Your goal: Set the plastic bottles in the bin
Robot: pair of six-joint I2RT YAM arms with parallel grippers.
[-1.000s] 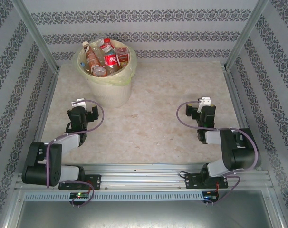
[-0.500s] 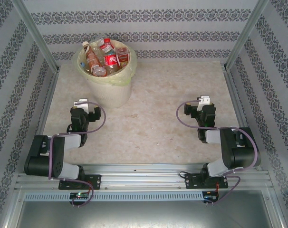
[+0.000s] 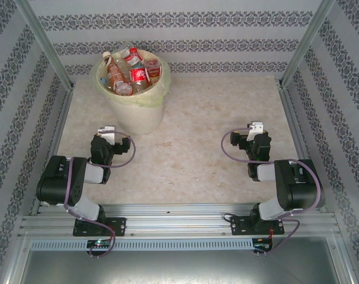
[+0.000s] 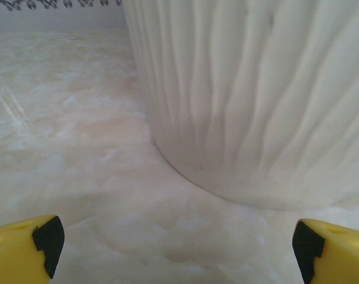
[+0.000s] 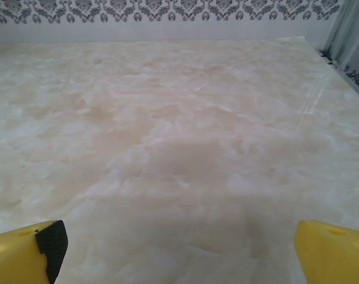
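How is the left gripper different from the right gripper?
The left gripper faces the ribbed bin up close; the right gripper faces bare table. The left gripper sits near the bin; the right gripper sits far across from it. Both are open, empty, with yellow fingers.

Cream marbled tabletop (image 3: 191,136), faint brownish stains mid-surface. Walls (image 3: 185,21) on three sides, grey floral striped wallpaper. Slanted metal posts (image 3: 43,47) at back corners. Grooved aluminium rail (image 3: 179,222) along near edge.
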